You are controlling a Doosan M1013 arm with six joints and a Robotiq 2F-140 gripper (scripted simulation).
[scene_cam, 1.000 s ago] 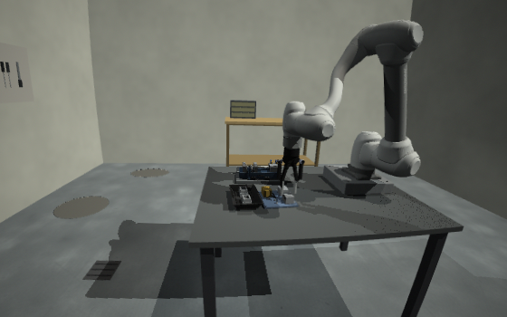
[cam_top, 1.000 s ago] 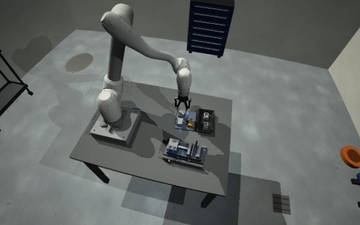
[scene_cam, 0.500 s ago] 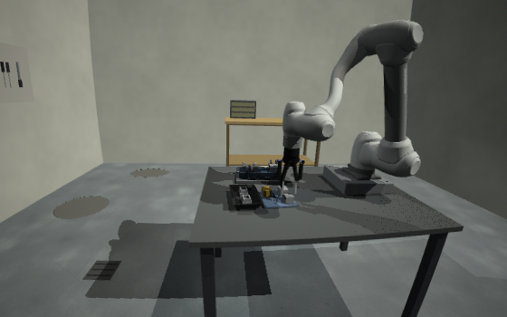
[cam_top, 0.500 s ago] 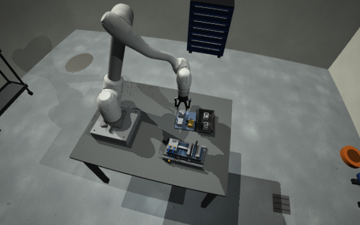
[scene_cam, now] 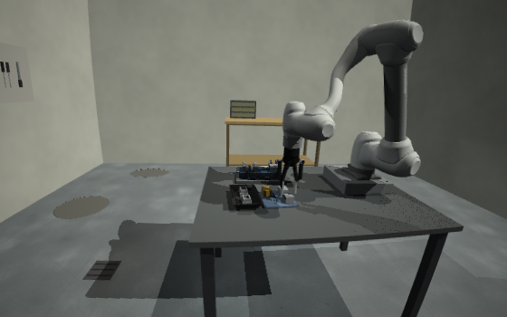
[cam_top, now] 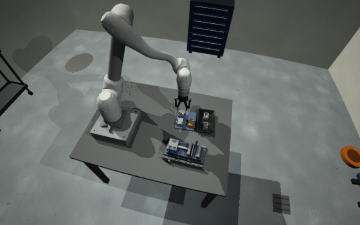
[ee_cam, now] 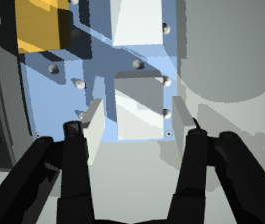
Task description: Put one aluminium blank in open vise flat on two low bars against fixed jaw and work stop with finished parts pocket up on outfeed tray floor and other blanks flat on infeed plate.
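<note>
My gripper (cam_top: 182, 105) (scene_cam: 291, 177) (ee_cam: 137, 111) is open and empty. It hangs a little above the blue infeed plate (cam_top: 193, 128) (scene_cam: 274, 205) (ee_cam: 52, 92), with its fingers on either side of the near aluminium blank (cam_top: 180, 121) (scene_cam: 288, 197) (ee_cam: 141, 106). A second aluminium blank (cam_top: 181, 113) (ee_cam: 137, 12) lies flat further along the plate. A brass blank (cam_top: 190, 123) (scene_cam: 266, 191) (ee_cam: 39, 16) lies on the plate's side nearer the tray. The vise (cam_top: 186, 151) (scene_cam: 259, 170) stands apart from the plate; its opening is too small to read.
The black outfeed tray (cam_top: 215, 121) (scene_cam: 234, 197) sits beside the infeed plate and holds two finished parts (cam_top: 206, 114) (cam_top: 205, 125). Small pins stand up from the plate around the blanks. The arm's base block (cam_top: 116, 128) is at the table's far end.
</note>
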